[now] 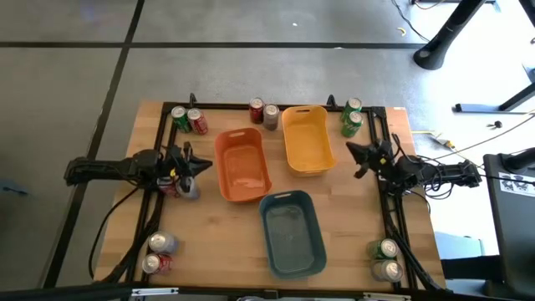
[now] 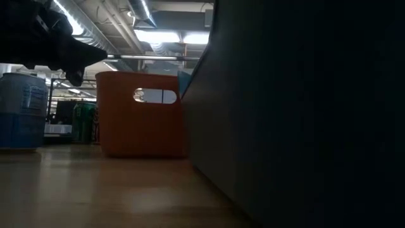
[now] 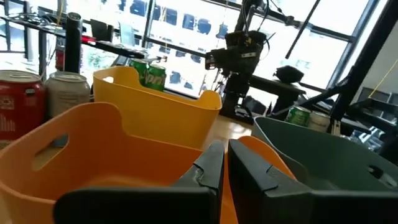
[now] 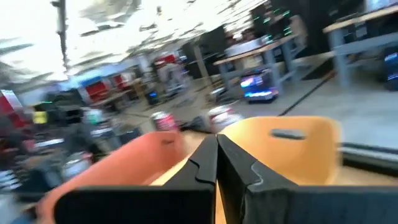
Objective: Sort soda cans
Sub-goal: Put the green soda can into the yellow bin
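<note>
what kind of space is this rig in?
Probably an industrial lab or workshop: exposed ceiling ducts and strip lights in the low view, a bare grey floor around the wooden table, and benches with gear behind.

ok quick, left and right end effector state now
Left end effector: closed, holding nothing, beside the orange bin.
Right end effector: closed, holding nothing, beside the yellow bin.

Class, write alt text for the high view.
Three empty bins, orange, yellow and blue-grey, sit mid-table between the left gripper and right gripper. Soda cans stand in pairs around the table's edges.
</note>
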Controlling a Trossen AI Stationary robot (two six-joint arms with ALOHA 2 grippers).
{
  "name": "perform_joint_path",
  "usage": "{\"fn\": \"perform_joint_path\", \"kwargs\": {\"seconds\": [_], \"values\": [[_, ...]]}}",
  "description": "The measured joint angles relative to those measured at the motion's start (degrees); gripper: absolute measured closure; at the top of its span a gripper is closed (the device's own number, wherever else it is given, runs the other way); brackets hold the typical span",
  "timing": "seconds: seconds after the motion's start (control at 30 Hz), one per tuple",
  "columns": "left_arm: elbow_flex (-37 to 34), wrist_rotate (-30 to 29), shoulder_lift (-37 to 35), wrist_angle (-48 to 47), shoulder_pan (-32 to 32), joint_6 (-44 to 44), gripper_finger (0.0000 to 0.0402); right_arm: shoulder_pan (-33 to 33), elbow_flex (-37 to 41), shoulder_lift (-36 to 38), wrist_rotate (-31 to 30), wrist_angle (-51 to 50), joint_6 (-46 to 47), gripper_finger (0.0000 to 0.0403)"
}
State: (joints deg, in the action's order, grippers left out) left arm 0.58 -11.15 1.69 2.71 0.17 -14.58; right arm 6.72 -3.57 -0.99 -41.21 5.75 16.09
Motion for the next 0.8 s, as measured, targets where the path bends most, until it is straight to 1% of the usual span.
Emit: {"fn": "perform_joint_path", "kwargs": {"seconds": [0.13, 0.23, 0.3, 0.43, 0.57, 0.7, 0.8], "values": [[0.0, -1.2, 0.0, 0.0, 1.7, 0.2, 0.0386, 0.0, -1.1, 0.0, -5.9, 0.2, -2.1, 0.0397], [0.0, -1.5, 0.0, -0.1, 2.9, 0.0, 0.0386, 0.0, -2.1, 0.0, -7.8, -0.5, -2.3, 0.0397], [0.0, -1.5, 0.0, -0.2, 3.5, 0.1, 0.0386, 0.0, -3.3, 0.0, -9.2, -2.5, -4.1, 0.0397], [0.0, -1.5, 0.0, -0.2, 4.6, 1.0, 0.0386, 0.0, -4.6, 0.0, -15.3, -4.9, -7.8, 0.0397], [0.0, -1.5, 0.0, -0.2, 4.9, 1.0, 0.0386, 0.0, -6.7, 0.0, -18.4, -6.3, -11.6, 0.0398], [0.0, -1.5, 0.0, -0.2, 4.9, 1.0, 0.0386, 0.0, -9.7, 0.0, -22.3, -9.0, -12.4, 0.0398], [0.0, -1.5, 0.0, -0.1, 4.9, 1.2, 0.0386, 0.0, -12.3, -0.4, -24.2, -9.9, -15.0, 0.0398]]}}
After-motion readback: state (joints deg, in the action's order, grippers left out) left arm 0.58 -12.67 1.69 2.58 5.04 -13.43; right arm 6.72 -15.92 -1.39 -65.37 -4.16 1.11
